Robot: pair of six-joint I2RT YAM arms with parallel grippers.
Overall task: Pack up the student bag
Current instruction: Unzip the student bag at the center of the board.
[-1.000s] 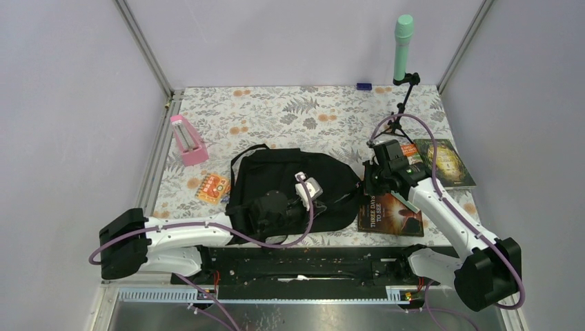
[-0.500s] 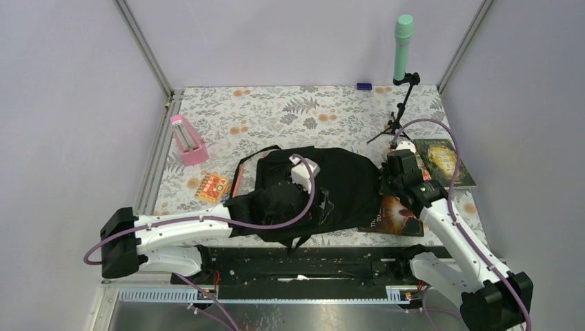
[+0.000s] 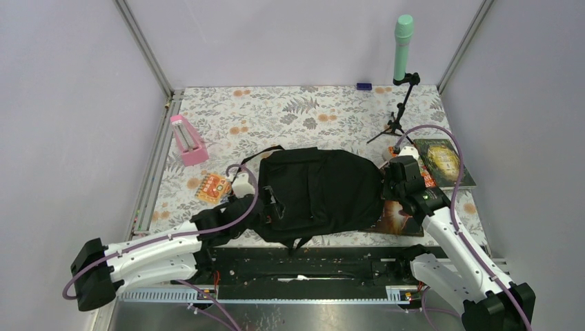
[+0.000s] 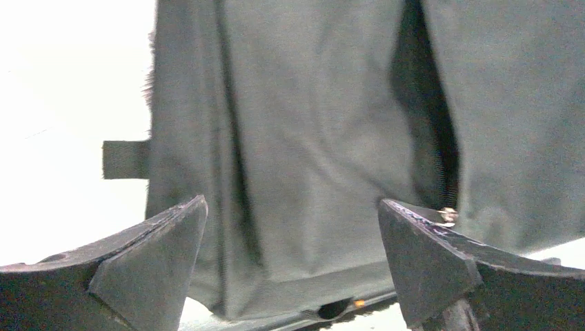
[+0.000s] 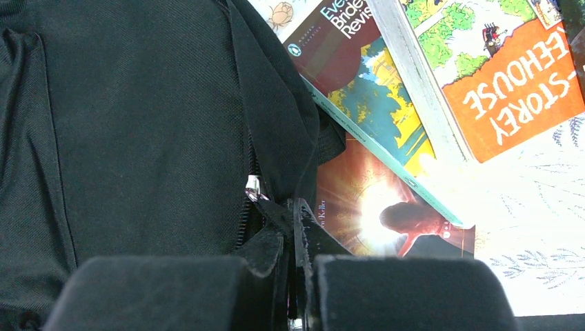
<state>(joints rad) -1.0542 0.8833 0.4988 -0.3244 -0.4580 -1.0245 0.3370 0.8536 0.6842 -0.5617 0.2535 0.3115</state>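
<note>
The student bag, a large black backpack, lies flat in the middle of the table with a strap looping out at its far left. My left gripper stands open above the bag's left part. In the left wrist view its fingers are spread wide with dark bag fabric ahead of them and nothing between them. My right gripper is shut on the bag's right edge. In the right wrist view its fingers pinch black fabric next to the zip.
Books lie to the right of the bag: an orange-covered one, a teal-edged one and a dark one partly under the bag. An orange spiral notebook, a pink stand and a green microphone on a tripod are also on the table.
My left gripper opened, let go of the bag and drew back to the left. The bag shifted right and spread flat over the dark book. My right gripper stayed shut on it.
</note>
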